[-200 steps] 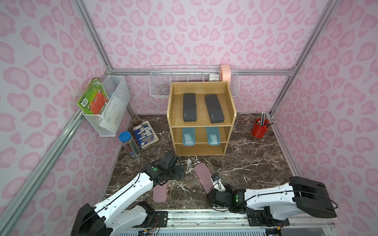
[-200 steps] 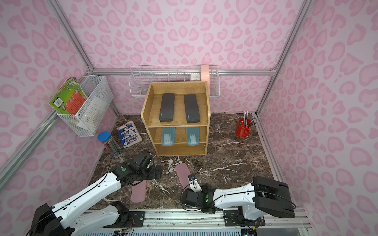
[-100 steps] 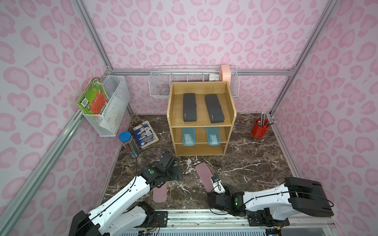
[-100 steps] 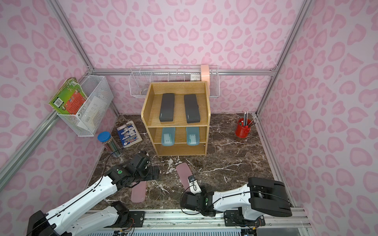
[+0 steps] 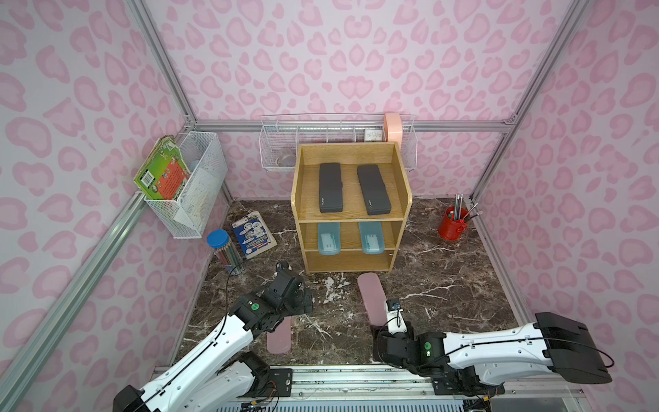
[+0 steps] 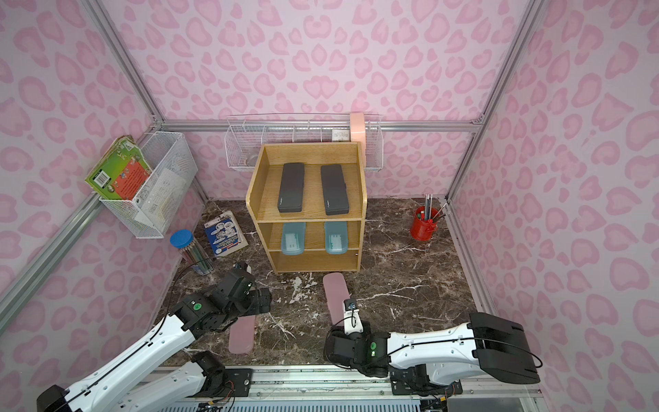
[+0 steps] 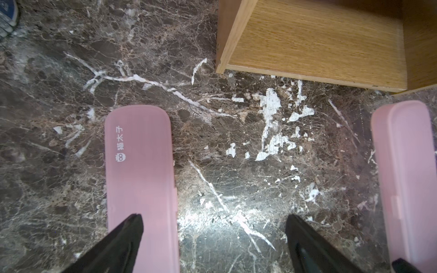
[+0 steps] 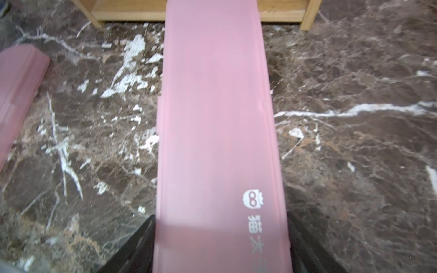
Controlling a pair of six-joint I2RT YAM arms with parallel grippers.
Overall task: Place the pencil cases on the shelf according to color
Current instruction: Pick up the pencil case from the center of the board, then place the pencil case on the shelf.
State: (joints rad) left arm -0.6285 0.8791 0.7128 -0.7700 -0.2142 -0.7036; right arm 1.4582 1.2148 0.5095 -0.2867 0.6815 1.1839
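1. We are clamping our right claw (image 8: 221, 236) on the near end of one pink case (image 8: 212, 106). Its fingers are pressing against both long edges, partway closed to the case's width.
2. That case is lying lengthwise just in front of the shelf (image 5: 347, 262), with its far end pointing at the bottom tier. We cannot tell whether it is resting on the marble (image 7: 236, 165) or riding just above it.
3. We judge that we are holding it by the end so the long body can go in end-first under the low middle board.
4. Our left claw (image 7: 214, 217) is standing wide open and gripping nothing. It is hovering over the second pink case (image 7: 139, 165), which is lying flat in front of the shelf on the left arm's side, farther out than the first.
5. One left finger is hanging over that case and the other over bare marble, so we are not yet straddling it. A sideways shift seems needed before closing.
6. The black cases (image 5: 330, 187) are sitting side by side on the shelf's top tier, and the teal cases (image 5: 328, 242) on its middle tier. With one colour per tier, the bare bottom tier looks meant for the pink pair.
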